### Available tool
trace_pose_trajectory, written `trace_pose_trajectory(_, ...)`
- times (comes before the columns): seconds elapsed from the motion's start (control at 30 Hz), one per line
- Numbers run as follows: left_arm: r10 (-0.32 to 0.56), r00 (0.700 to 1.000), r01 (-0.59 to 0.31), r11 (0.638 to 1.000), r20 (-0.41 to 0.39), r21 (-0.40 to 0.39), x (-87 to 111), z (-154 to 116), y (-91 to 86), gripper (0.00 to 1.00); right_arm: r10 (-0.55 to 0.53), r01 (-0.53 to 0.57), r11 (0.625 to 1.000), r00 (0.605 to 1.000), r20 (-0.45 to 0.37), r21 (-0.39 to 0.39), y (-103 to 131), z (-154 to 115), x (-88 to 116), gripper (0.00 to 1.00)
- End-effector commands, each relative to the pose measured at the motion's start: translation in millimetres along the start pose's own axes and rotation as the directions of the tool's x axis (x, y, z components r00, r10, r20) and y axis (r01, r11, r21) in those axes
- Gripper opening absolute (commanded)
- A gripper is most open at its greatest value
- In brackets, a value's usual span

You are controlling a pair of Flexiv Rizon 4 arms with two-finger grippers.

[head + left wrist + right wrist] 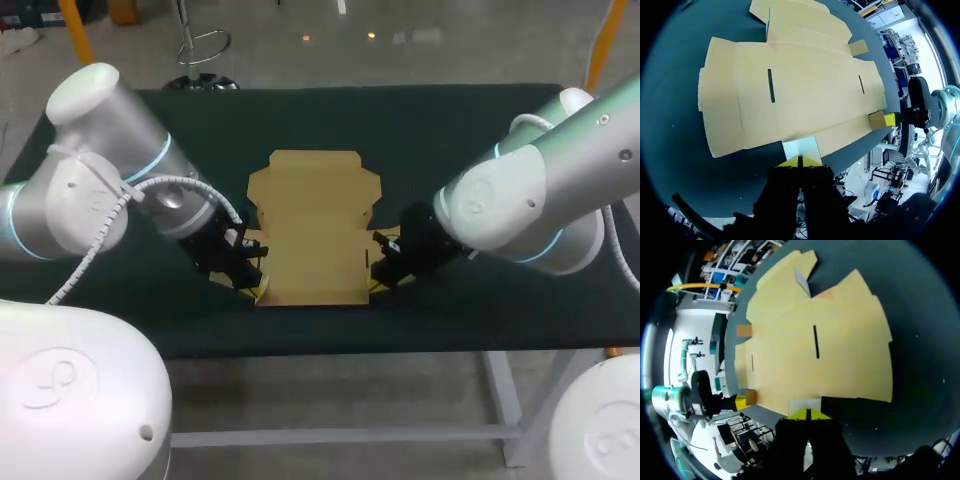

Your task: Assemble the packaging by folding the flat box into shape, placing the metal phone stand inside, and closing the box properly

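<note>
Flat box (315, 230) on table (450, 130), between both arms' jaws.

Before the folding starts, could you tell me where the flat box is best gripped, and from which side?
Take the flat box by a small side flap near its front edge, coming in low from that side. The sheet lies flat on the table, so only such jutting tabs offer a thin edge to pinch. The left gripper and right gripper each seem shut on one.
</note>
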State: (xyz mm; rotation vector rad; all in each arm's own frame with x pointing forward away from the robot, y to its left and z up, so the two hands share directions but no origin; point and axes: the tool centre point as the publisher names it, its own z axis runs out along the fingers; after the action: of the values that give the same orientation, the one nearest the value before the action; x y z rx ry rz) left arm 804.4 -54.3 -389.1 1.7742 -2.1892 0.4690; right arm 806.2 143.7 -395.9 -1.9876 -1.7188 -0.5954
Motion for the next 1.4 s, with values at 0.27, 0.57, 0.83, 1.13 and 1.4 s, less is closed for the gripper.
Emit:
trace_pose_trajectory(0.27, -0.001, 1.0, 0.0, 1.0, 0.022, 0.015, 5.2, 10, 1.4, 0.0, -0.012, 0.012, 1.0, 0.999, 0.041, -0.002, -4, 13, 5, 0.0)
trace_pose_trajectory(0.57, -0.012, 0.999, 0.009, 0.997, 0.051, 0.071, 7.8, 15, 3.0, 0.0, -0.027, 0.028, 1.0, 0.997, 0.073, -0.012, -7, 19, 7, 0.0)
trace_pose_trajectory(0.83, -0.01, 0.997, 0.002, 0.993, 0.07, 0.119, 10.1, 17, 6.6, 0.0, -0.031, 0.034, 0.999, 0.994, 0.101, -0.025, -8, 22, 8, 0.0)
trace_pose_trajectory(1.13, -0.023, 0.993, 0.004, 0.985, 0.112, 0.17, 11.8, 24, 7.8, 0.0, -0.033, 0.037, 0.999, 0.991, 0.129, -0.035, -7, 29, 6, 0.0)
trace_pose_trajectory(1.4, -0.038, 0.989, 0.012, 0.983, 0.145, 0.182, 9.6, 34, 4.7, 0.0, -0.034, 0.039, 0.999, 0.988, 0.151, -0.032, -6, 36, 4, 0.0)
